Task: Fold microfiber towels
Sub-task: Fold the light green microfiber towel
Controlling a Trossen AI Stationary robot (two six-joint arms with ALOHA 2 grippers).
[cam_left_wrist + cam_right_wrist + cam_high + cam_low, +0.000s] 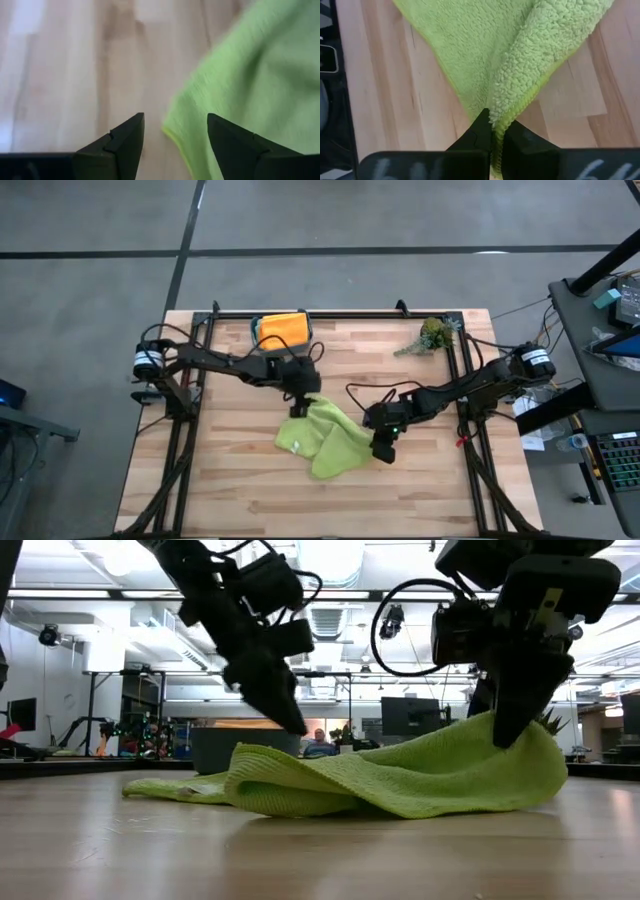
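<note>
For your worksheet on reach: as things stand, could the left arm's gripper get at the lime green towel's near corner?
Probably yes: the left gripper is open at the lime green towel edge, nothing between.

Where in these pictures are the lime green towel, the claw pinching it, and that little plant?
lime green towel (325, 438): high view, middle of the cloth.
right gripper (495, 131): right wrist view, fingertips shut on the towel's edge.
plant sprig (432, 335): high view, its leafy head.

Setting: robotics lab or open-plan workshop. A butcher-block table (330, 480) is standing on a grey concrete floor (400, 215), with 2 arms clamped to a black frame at its left and right edges. Exposed ducts and strip lights (80, 593) are showing overhead. Monitors (408, 715) and a seated person (319, 744) are showing beyond the table's far edge.
</note>
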